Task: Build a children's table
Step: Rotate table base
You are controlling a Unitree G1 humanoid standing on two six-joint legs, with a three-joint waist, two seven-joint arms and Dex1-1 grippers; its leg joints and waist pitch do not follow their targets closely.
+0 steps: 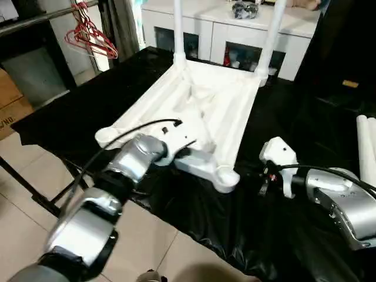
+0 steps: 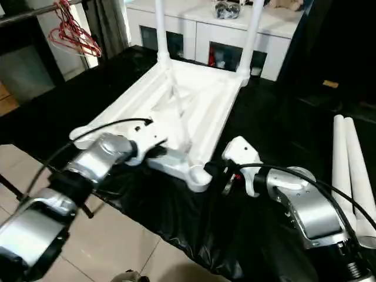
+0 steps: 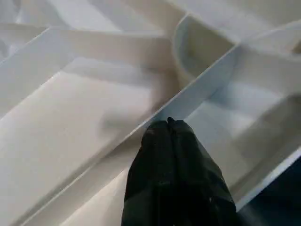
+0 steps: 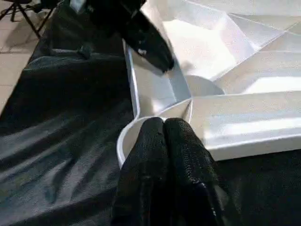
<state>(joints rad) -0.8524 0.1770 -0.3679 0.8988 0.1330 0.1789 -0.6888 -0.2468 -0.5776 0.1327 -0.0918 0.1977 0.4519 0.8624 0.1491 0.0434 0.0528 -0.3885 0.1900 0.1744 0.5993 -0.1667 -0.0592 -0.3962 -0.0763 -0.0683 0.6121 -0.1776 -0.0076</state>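
The white children's table top [image 1: 202,108] lies upside down on the black cloth, ribs facing up. Two legs [image 1: 178,29] [image 1: 270,35] stand upright in its far corner sockets. Two loose legs [image 2: 348,170] lie side by side at the right edge. My left gripper [image 3: 170,121] is shut, its tips against a rib inside the underside near the front right corner; the right wrist view shows it too [image 4: 157,54]. My right gripper [image 4: 163,121] is shut and empty, its tips at the rim of the near right corner socket [image 1: 227,176].
Black cloth [image 1: 235,235] covers the work surface, with tiled floor [image 1: 35,170] in front and to the left. A white cabinet [image 1: 235,35] with glass doors stands behind the table top. Red hangers [image 1: 88,35] hang at the back left, near a cardboard box [image 1: 9,100].
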